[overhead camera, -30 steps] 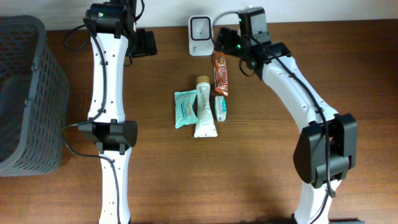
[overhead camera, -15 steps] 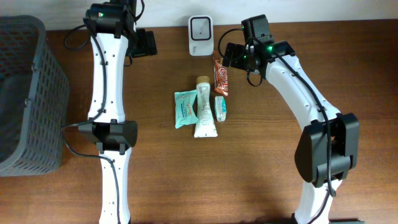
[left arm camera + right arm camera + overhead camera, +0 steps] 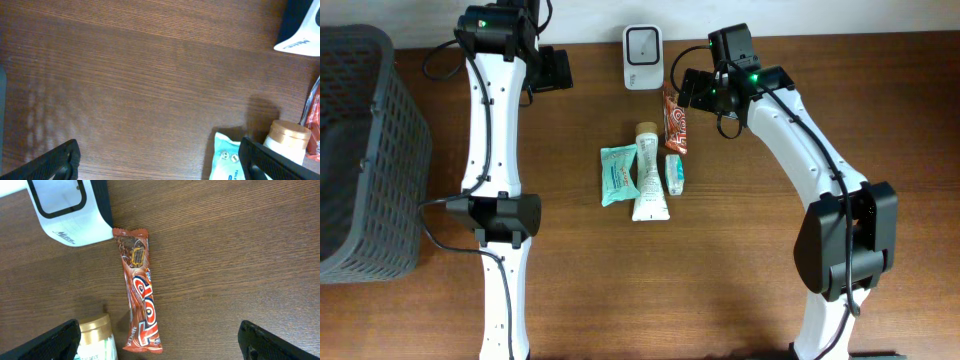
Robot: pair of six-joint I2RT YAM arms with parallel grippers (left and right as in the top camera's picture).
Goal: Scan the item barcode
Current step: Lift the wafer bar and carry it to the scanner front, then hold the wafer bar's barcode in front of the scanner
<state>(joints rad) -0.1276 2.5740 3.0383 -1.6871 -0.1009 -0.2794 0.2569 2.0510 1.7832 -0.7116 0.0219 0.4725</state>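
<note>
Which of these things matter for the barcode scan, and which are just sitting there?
In the job: barcode scanner; chocolate bar, nearest the scanner, likely the item.
Lying about: gold-capped tube; teal packet; small teal pack; grey basket.

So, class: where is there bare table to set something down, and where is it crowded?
Free: the strip between basket and left arm, the front between both arms' bases, and right of the right arm. Crowded: scanner, chocolate bar, tube, teal packet, small packet bunched mid-table.
</note>
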